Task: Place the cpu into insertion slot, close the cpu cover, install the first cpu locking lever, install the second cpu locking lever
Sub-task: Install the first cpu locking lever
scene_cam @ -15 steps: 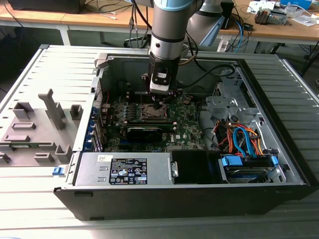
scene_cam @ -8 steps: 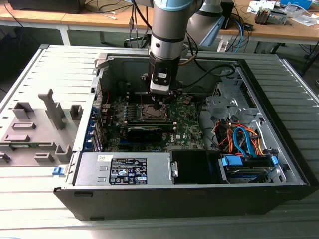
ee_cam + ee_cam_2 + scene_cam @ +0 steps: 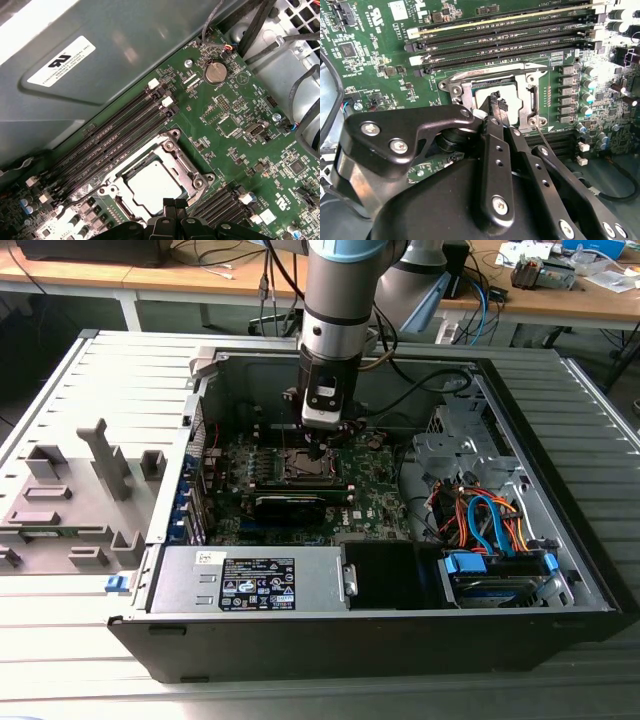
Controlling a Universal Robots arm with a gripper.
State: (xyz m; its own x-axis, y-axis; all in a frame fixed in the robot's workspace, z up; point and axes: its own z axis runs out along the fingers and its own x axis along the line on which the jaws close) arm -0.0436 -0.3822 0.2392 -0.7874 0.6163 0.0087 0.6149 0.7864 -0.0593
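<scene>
Noted table [image 3: 60, 640] carrying open computer case [image 3: 400, 640], green motherboard [image 3: 380, 490] inside. End effector [image 3: 320, 452] poised at edge of insertion slot [image 3: 192, 172], fingers drawn narrow; hard to judge whether pinching anything. Cpu [image 3: 151, 186] seated in slot, framed by metal cover.

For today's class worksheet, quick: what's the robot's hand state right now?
Black metal hand: closed, over the silver-rimmed square socket; nothing visibly held.
</scene>
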